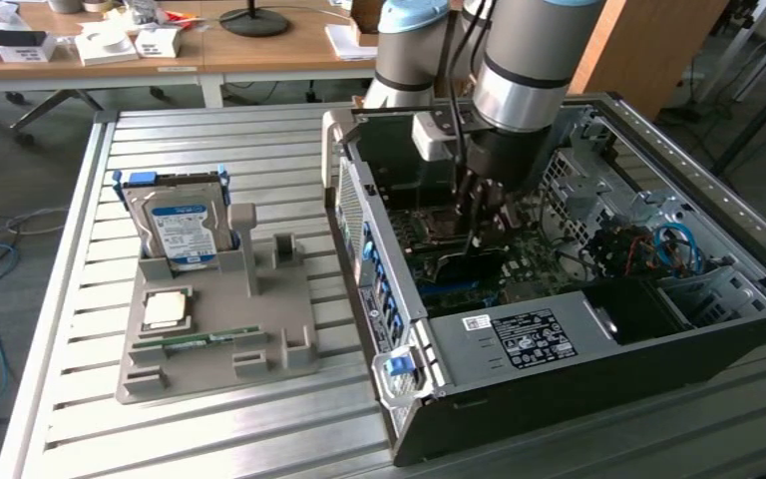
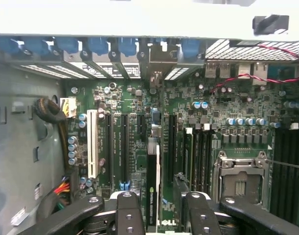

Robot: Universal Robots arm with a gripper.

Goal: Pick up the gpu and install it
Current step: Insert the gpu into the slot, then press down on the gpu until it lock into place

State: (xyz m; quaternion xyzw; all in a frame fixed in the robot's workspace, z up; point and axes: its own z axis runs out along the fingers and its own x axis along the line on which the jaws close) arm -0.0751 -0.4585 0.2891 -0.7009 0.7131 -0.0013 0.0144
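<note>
1. arm is down inside the open pc case (image 1: 596, 299), which sits on the worktop (image 1: 196, 419). the gpu (image 2: 152, 191) stands edge-on between the jaws (image 2: 158, 215), right over the motherboard (image 2: 139, 98) slots.
2. jaws sit fairly wide with a finger on each side of the card. looks like they're not pinching it, i can't see actual contact at the pads.
3. handling guess: the card should be light and stiff, a thin slab, but fragile. grabbing the flat faces near the top edge seems right, keeping clear of the connector edge. it could tilt in the grip if pushed off-centre.
4. wrist view gives the good stuff: card edge, slots running alongside it, cpu socket (image 2: 240, 178) off to one side, red wire (image 2: 267, 63) by the back panel.
5. exterior view gives the wider scene instead: grey holder tray (image 1: 223, 329) to that view's left with the hard drive (image 1: 181, 225) upright in it, a memory stick (image 1: 196, 339) lying flat, and the card's stand empty.
</note>
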